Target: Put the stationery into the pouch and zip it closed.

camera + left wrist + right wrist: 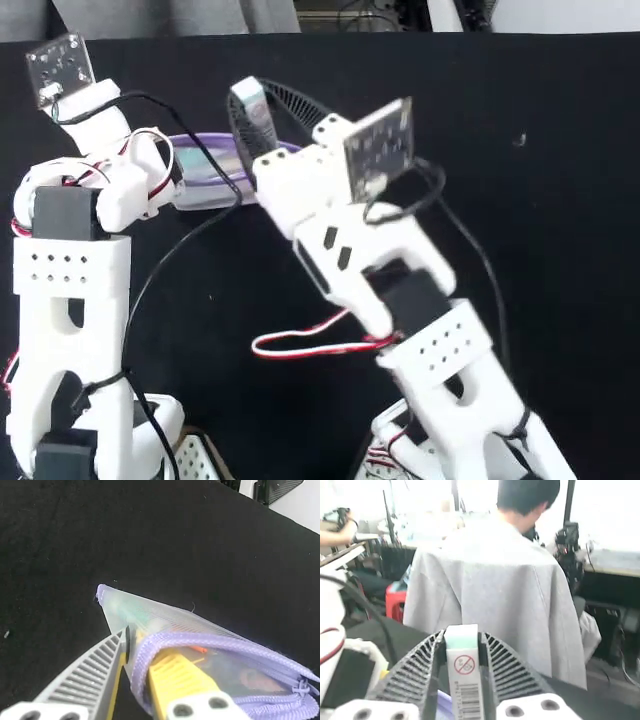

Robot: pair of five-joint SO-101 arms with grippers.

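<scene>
Right gripper (463,636): the jaws are parted only by the width of the white stationery piece (464,680), which is clamped upright between the ribbed fingers (415,670), green end outermost. In the high view this gripper (256,112) holds the piece (248,100) raised above the table, just beyond the pouch (205,182).

Left gripper (141,647): the jaws are nearly closed on the pouch lip. The yellow finger sits inside the opening and the grey finger outside, with the purple zipper (225,647) between them. The zipper is open.

The translucent pouch (200,627) is held up off the table, with items inside too blurred to identify.

The table (540,200) has a black cover. Behind it is a brightly lit room with a workbench (620,562).
</scene>
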